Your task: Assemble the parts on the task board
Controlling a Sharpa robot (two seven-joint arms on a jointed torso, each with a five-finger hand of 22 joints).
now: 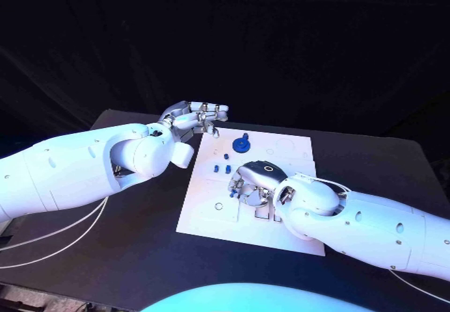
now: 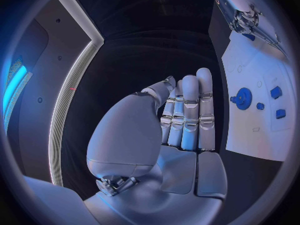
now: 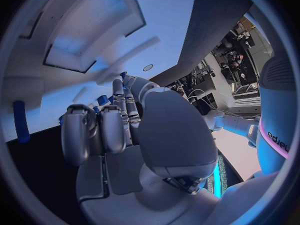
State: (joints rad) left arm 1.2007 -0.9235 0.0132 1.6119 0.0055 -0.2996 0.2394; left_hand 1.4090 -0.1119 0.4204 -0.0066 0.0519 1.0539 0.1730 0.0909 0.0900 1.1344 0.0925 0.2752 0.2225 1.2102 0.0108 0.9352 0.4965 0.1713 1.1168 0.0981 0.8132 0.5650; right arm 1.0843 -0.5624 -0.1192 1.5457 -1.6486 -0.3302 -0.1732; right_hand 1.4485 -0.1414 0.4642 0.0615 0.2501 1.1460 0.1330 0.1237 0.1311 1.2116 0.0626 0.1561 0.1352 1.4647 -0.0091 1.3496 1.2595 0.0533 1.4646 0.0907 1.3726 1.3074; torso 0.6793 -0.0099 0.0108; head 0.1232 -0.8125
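Note:
The white task board lies in the middle of the black table. A blue gear stands near its far end, with small blue parts just in front of it. My right hand bends down over the middle of the board, and its fingertips pinch a small blue part above the plate. My left hand hovers at the board's far left corner with straight fingers and nothing in it. A blue piece lies to the right of its fingertips.
A blue peg stands on the board off to the side of my right hand. White cables trail across the table by my left arm. Bare black tabletop surrounds the board.

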